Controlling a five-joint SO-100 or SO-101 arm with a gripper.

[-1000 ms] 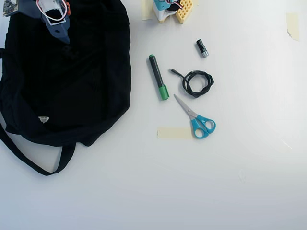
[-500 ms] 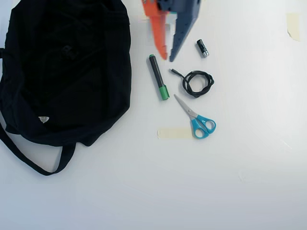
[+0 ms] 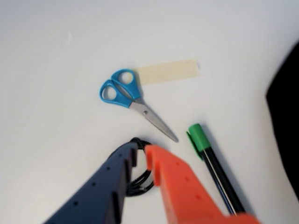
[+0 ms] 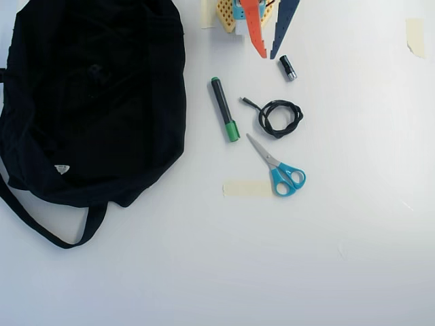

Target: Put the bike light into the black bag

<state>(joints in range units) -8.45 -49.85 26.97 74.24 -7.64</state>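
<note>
Overhead view: my gripper (image 4: 268,56) hangs at the top edge by the base, jaws slightly parted, holding nothing. Bike light (image 4: 96,70) looks like the small dark lump lying on the bag (image 4: 136,136); black on black, so I can't be sure. I judge it light, with a stiff body and a soft, grippy rubber strap. Best hold is across the chunky body, since the loop would flex. Marker (image 4: 223,109), cable (image 4: 279,117) and scissors (image 4: 279,167) are well clear.
</note>
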